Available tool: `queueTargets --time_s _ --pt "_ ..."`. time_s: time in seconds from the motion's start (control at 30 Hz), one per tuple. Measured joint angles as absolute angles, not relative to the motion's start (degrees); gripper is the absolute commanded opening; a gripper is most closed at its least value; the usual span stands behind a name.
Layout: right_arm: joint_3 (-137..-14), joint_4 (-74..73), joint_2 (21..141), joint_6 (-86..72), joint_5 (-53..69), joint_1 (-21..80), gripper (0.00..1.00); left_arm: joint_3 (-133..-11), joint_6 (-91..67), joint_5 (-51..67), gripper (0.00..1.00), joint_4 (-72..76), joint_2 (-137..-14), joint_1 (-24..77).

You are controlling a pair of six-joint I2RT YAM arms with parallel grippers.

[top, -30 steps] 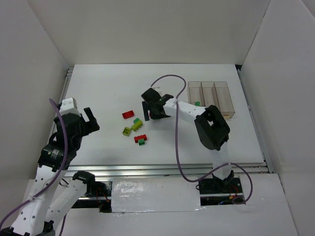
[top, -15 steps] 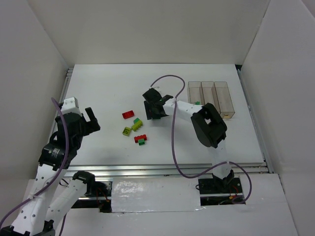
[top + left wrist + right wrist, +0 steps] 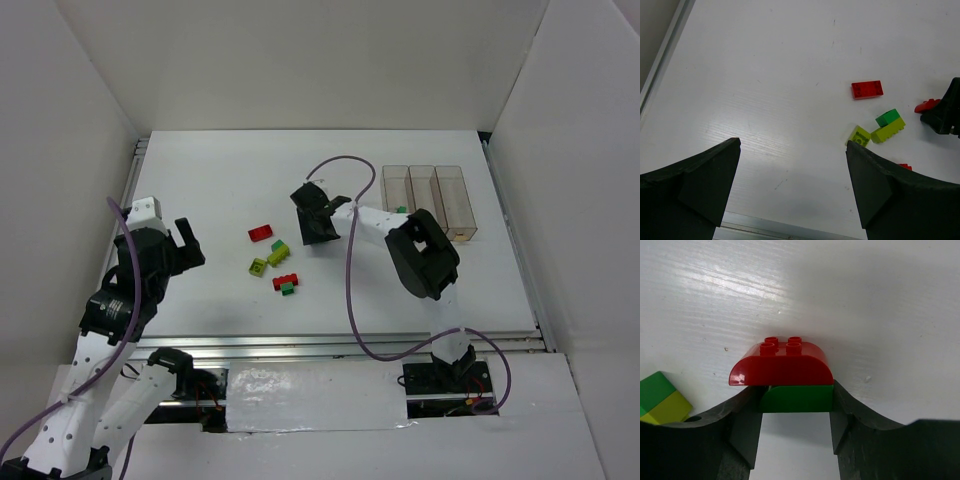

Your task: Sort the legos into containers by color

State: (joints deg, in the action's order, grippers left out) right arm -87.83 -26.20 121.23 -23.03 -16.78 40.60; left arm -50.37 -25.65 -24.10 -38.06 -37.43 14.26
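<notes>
Sorting looks barely begun: one green brick (image 3: 399,210) seems to lie in the leftmost bin (image 3: 396,180), while loose bricks (image 3: 261,232) dot the table (image 3: 200,180). The right claw (image 3: 796,405) pinches a red-over-green stack (image 3: 781,370); the left claw (image 3: 792,145) gapes empty.

Right claw (image 3: 797,401) closed, seemingly gripping the green lego (image 3: 798,397).

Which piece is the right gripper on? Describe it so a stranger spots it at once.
Left of the clear bins, mid-table, the right gripper points down. Its fingers flank a green brick joined to a red brick. Unlike the flat red slab farther left, this red one is domed with four studs.
</notes>
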Motion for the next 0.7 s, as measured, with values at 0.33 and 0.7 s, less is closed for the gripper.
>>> queueTargets --time_s 0.33,0.7 --pt "-85.43 -23.24 120.07 -22.28 -16.03 40.40 0.00 -50.37 -25.67 -23.09 1.00 -37.95 -37.80 14.26" --pt "-64.25 -17.63 92.31 -14.52 -8.58 42.52 0.00 -57.25 -31.20 1.15 1.00 -33.85 -49.08 14.31"
